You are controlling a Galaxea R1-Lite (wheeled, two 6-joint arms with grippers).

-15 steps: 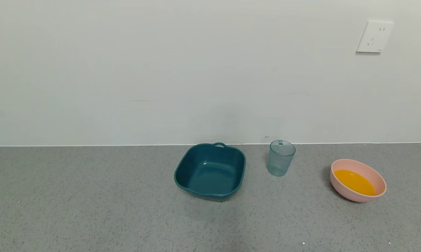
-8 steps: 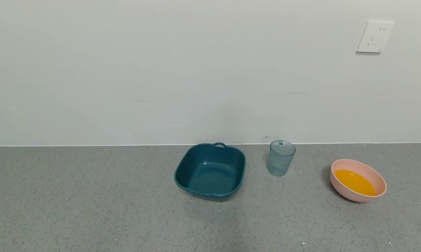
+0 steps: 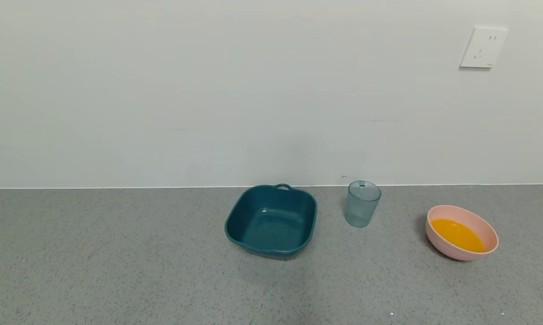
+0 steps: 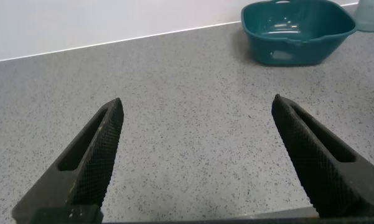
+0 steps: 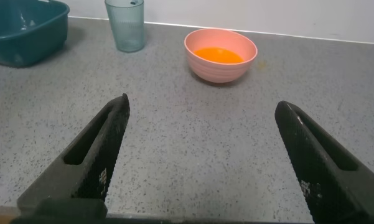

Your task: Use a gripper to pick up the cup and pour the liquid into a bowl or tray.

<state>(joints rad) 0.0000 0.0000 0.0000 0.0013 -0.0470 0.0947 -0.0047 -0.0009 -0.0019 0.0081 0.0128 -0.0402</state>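
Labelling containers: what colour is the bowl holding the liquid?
Pale pink bowl, clearest in the right wrist view.

Beside the glossy plastic tray (image 3: 271,221), a ribbed translucent cup (image 3: 362,203) is standing on matt speckled stone-like counter (image 3: 118,262).

Counter (image 3: 118,271) runs up to the wall (image 3: 208,90) behind it. Three vessels stand in a row near the wall edge. Tray (image 3: 271,221) sits about centre, its handle toward the wall. Cup (image 3: 362,204) stands upright just right of the tray, apart from it, slightly nearer the wall. Bowl (image 3: 461,233) sits further right, well apart from the cup and a little nearer the robot. Liquid (image 3: 457,234) lies in the bowl. Wall socket (image 3: 482,47) is mounted high on the wall, above the bowl.
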